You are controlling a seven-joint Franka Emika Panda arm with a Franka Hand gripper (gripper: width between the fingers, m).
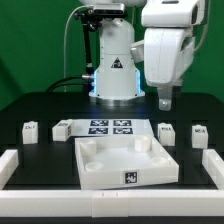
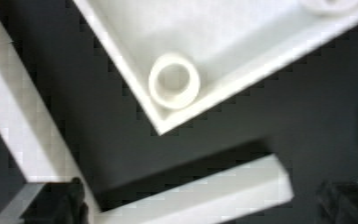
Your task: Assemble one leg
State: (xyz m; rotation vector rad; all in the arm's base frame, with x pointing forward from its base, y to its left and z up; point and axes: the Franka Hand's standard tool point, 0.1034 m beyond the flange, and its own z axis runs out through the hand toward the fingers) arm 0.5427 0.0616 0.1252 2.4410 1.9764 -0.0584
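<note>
Four small white legs with marker tags lie on the black table: two at the exterior view's left [image 1: 30,131] [image 1: 62,128] and two at its right [image 1: 165,132] [image 1: 197,135]. My gripper [image 1: 165,99] hangs in the air high above the table, apart from the legs. In the wrist view the end of the right border wall shows as a blurred white block lying between my two dark fingers [image 2: 43,205], with a gap on each side. The gripper [image 2: 194,205] is open and holds nothing. The large white tray-like panel [image 1: 100,172] lies in front of the legs.
The marker board [image 1: 110,127] lies behind the panel, in front of the robot base [image 1: 115,75]. White border walls run along the table's left [image 1: 10,165] and right [image 1: 213,165]. The wrist view shows the panel's corner with a round socket [image 2: 172,80].
</note>
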